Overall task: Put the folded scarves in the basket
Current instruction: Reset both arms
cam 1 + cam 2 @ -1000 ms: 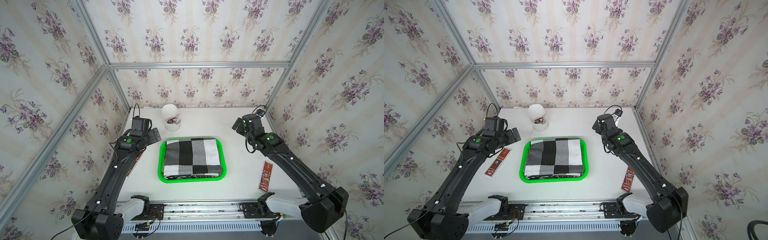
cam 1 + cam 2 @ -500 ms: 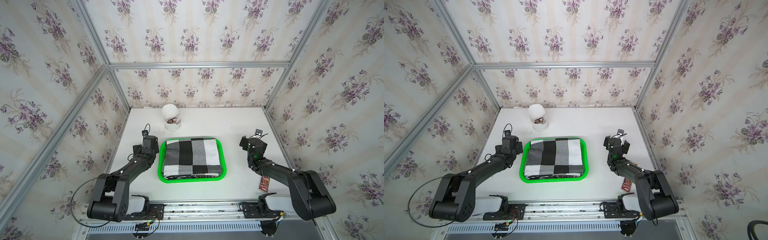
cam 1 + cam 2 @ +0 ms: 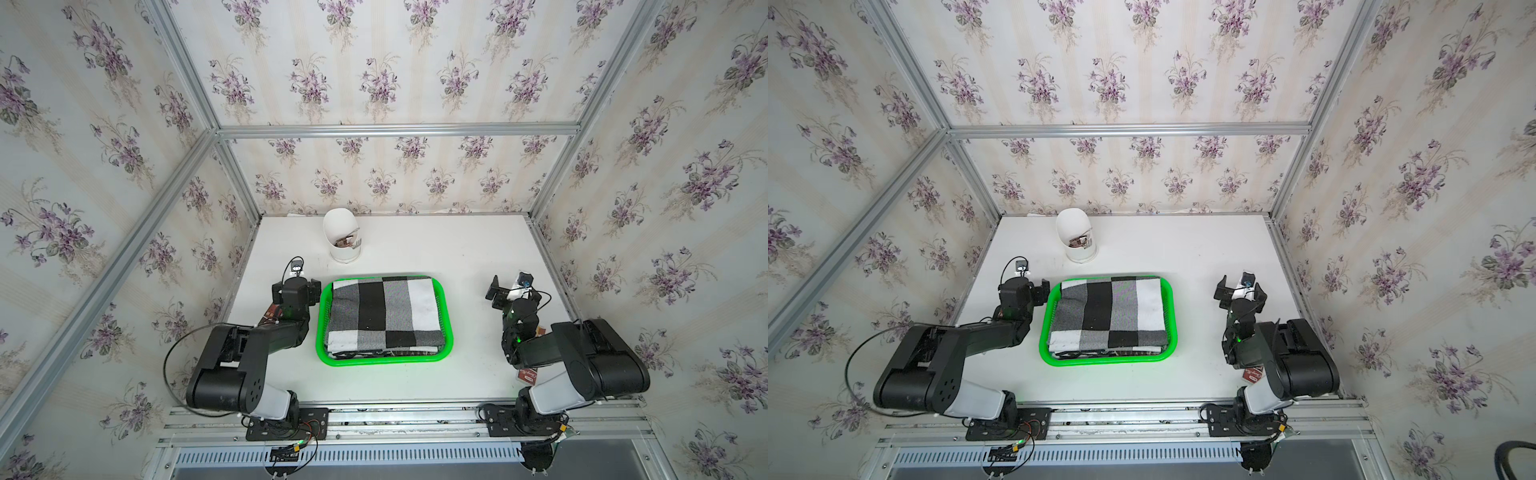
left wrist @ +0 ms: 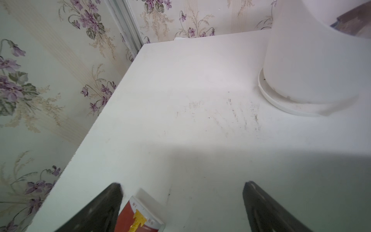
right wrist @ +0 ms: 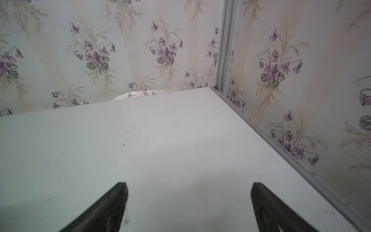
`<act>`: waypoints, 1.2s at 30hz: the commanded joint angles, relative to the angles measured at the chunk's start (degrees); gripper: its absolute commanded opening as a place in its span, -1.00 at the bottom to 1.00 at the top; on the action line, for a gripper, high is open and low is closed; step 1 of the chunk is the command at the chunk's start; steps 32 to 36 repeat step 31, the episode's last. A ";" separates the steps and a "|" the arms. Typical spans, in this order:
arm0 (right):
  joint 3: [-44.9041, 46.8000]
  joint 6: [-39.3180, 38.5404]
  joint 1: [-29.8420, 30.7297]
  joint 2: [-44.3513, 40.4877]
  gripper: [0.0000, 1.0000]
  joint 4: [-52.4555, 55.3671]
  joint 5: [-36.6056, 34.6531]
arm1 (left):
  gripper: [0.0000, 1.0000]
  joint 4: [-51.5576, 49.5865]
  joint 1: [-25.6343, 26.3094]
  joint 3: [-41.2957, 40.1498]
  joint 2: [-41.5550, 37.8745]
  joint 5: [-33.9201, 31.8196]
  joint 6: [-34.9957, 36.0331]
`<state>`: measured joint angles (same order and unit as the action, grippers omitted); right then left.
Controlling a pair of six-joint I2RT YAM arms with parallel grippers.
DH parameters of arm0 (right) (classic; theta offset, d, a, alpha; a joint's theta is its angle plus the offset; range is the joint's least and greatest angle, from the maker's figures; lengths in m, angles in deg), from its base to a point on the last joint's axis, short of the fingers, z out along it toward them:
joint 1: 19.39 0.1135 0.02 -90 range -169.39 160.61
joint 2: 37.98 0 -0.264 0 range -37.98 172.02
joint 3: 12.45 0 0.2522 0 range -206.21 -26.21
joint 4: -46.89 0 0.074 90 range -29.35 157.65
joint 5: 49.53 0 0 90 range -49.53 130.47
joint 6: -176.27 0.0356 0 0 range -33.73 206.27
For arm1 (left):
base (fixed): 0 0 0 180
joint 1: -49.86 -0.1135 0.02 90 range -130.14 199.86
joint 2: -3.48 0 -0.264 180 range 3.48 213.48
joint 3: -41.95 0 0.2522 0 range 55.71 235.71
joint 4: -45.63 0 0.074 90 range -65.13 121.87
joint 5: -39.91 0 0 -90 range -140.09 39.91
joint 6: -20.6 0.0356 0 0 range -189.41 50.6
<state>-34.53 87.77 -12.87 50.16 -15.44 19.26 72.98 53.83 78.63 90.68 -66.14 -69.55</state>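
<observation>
A: Scarf (image 3: 382, 316)?
B: Folded, checked, lying flat inside the green basket (image 3: 384, 360) on the table (image 3: 415, 382).
A: End effectors?
B: Left end effector (image 4: 183, 185) just beside the basket, jaws wide apart, holding nothing. Right end effector (image 5: 189, 184) well apart from the basket, opposite side, also wide and empty.
A: Else?
B: White cup (image 3: 343, 241) behind the basket.

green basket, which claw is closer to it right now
Left. The left claw sits right beside the basket, at its left rim, close to the far corner. The right claw is off to the basket's right, with a wide strip of bare table between them.
</observation>
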 commanded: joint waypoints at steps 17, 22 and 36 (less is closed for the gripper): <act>-2.98 -0.53 -0.20 0.51 1.00 -1.27 3.28 | 0.98 1.33 -0.89 1.52 -1.35 3.32 0.03; -2.95 -0.53 -0.23 0.49 1.00 -1.25 3.29 | 0.98 1.35 -0.90 1.52 -1.41 3.38 0.03; -2.94 -0.53 -0.27 0.51 1.00 -1.29 3.30 | 0.98 1.13 -0.99 1.53 -1.34 3.49 0.01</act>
